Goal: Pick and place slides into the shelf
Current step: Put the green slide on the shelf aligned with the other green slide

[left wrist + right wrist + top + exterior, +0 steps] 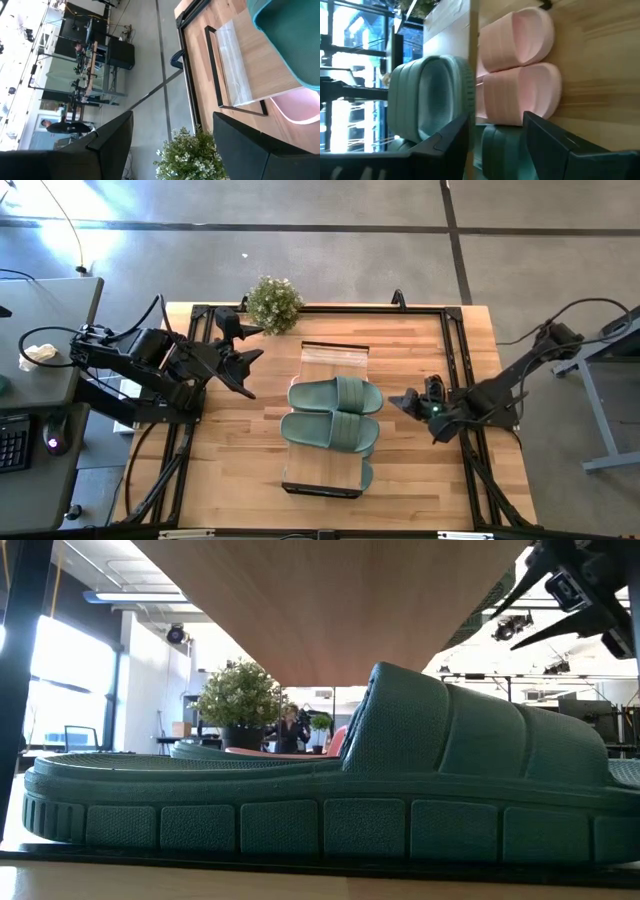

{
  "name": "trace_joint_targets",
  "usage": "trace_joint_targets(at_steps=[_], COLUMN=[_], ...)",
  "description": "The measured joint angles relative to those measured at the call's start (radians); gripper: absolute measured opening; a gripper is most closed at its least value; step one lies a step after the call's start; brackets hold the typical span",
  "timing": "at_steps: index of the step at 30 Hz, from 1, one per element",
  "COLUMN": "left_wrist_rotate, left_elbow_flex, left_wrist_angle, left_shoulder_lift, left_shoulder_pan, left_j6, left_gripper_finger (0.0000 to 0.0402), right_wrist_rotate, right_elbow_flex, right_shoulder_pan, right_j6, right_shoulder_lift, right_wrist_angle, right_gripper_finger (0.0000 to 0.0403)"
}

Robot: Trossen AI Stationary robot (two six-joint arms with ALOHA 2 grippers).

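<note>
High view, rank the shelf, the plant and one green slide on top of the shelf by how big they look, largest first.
1. Shelf, the longest by far.
2. Green slide, spanning more than the shelf's width.
3. Plant, a smaller round clump.

The slide sits higher, so nearer the camera, but its lead over the plant looks clear.

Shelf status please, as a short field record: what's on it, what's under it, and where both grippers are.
shelf: light-wood rack mid-table, long axis running away from the front edge
top plank: two sage-green slides side by side, toes toward the right arm
lower tier: pink pair under the plank; another green pair beside them
left gripper: open, empty, left of shelf
right gripper: open, empty, right of shelf
potted plant: far edge
</note>
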Motion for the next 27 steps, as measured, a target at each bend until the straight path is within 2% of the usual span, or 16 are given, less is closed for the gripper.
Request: trace_joint_targets(at_steps=[5,9,12,16,18,22,24,27], left_wrist_rotate=[0.0,0.0,0.0,0.002,0.01,0.018,0.019,0.018], left_elbow_flex=[0.0,0.0,0.0,0.0,0.0,0.0,0.0,0.0], left_wrist_angle=[0.0,0.0,0.0,0.0,0.001,0.001,0.001,0.001], left_shoulder_lift=[0.0,0.0,0.001,0.005,0.006,0.012,0.013,0.013], left_shoulder_pan=[0.0,0.0,0.0,0.0,0.0,0.0,0.0,0.0], left_j6=[-0.003,-0.003,-0.006,-0.025,-0.029,-0.03,-0.03,-0.031], left_gripper_finger=[0.0257,0.0257,0.0257,0.0257,0.0257,0.0257,0.0257,0.0257], right_wrist_rotate=[0.004,-0.005,0.042,0.03,0.029,-0.012,-0.062,-0.079], right_elbow_flex=[0.007,0.027,0.048,0.058,0.058,0.058,0.057,0.057], right_shoulder_pan=[0.023,0.032,0.019,-0.02,-0.038,-0.084,-0.104,-0.12], right_j6=[-0.006,-0.176,-0.342,-0.532,-0.613,-0.682,-0.723,-0.812], right_shoulder_lift=[-0.093,-0.163,-0.167,-0.159,-0.146,-0.099,-0.068,-0.026], right_wrist_angle=[-0.142,-0.209,-0.181,-0.182,-0.172,-0.161,-0.151,-0.068], right_gripper_finger=[0.0174,0.0162,0.012,0.0029,0.0009,0.002,0.001,0.0003])
